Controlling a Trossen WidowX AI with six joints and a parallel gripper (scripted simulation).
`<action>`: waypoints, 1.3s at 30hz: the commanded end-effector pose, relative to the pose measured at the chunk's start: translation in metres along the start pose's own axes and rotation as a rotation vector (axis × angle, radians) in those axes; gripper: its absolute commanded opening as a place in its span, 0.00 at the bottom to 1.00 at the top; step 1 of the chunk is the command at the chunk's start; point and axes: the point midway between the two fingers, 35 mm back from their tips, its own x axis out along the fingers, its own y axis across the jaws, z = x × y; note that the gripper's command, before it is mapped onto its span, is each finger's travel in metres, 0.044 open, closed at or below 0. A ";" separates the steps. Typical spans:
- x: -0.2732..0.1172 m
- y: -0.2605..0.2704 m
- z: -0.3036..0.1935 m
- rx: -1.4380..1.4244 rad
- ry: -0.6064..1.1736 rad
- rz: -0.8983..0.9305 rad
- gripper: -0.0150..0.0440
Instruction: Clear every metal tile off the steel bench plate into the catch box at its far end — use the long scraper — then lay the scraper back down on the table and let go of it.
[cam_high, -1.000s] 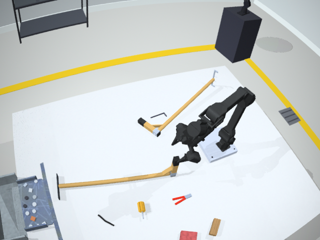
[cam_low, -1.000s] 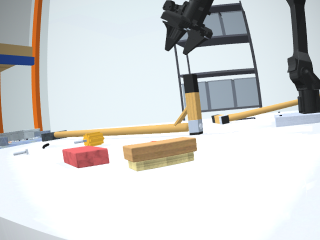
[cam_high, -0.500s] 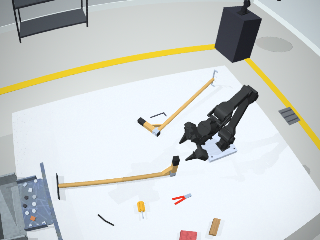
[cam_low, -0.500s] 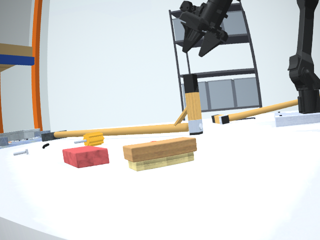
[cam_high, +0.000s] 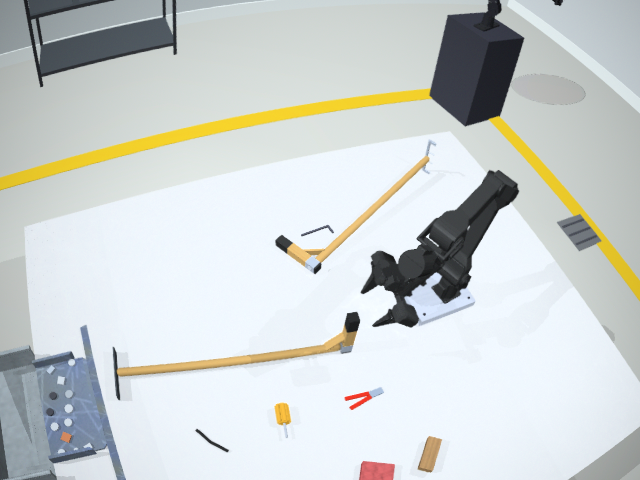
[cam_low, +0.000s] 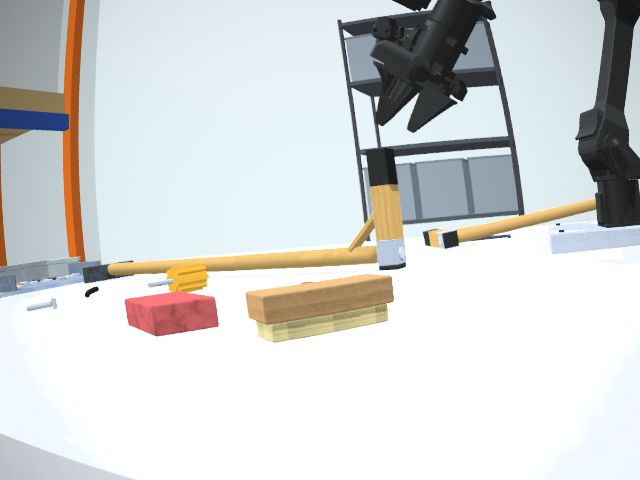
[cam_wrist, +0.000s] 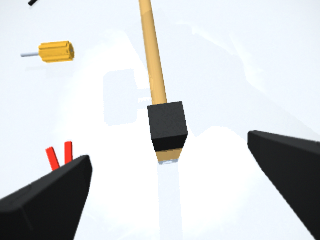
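The long scraper (cam_high: 232, 361) (cam_low: 232, 261) (cam_wrist: 152, 50) lies along the table with its dark blade (cam_high: 116, 379) just short of the steel bench plate (cam_high: 86, 413). Its black-capped grip (cam_high: 352, 321) (cam_low: 381, 166) (cam_wrist: 167, 120) stands upright at the near end. My gripper (cam_high: 367, 308) (cam_low: 397, 127) (cam_wrist: 170, 145) is open and empty, above the grip; the wrist view shows the cap between and below the spread fingers. Several small pieces, white, dark and one orange tile (cam_high: 65, 437), lie on the plate. The catch box (cam_high: 15, 353) adjoins its far side, partly out of view.
A second long tool (cam_high: 372, 211) (cam_low: 527, 219) with a hooked end lies beside a hex key (cam_high: 316, 230). Elsewhere lie a yellow screwdriver (cam_high: 282, 413) (cam_low: 187, 277) (cam_wrist: 56, 51), red-handled pliers (cam_high: 364, 396), a black strip (cam_high: 210, 440), a red block (cam_high: 376, 470) (cam_low: 170, 314) and a wooden brush (cam_high: 429, 454) (cam_low: 320, 299).
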 end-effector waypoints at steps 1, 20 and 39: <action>0.011 -0.001 -0.010 0.002 0.004 -0.006 1.00; 0.035 0.000 -0.011 0.003 0.003 -0.006 1.00; 0.066 0.000 -0.011 0.003 0.002 -0.006 1.00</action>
